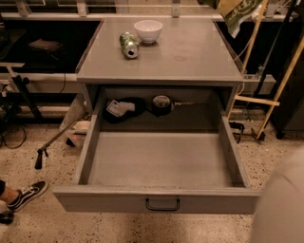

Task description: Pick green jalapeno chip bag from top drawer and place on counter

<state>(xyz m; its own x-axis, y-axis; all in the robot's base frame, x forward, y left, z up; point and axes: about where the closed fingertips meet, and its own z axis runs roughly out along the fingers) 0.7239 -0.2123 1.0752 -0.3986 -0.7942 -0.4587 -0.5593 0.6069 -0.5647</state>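
The green jalapeno chip bag [240, 13] hangs at the picture's top edge, by the counter's [190, 57] far right corner. The gripper is out of view above, so its hold cannot be told.

I see green jalapeno chip bag [241, 13] at far right, cut off by top edge: crinkly, green, white lettering, yellowish patch on left. Lower tip hangs just past far right corner of counter [190, 52]. Counter flat, grey, raised side edges. Top drawer [104, 200] pulled out toward near side: wide, shallow, grey, flat front panel, small black wire handle at centre. Gripper not in my view.
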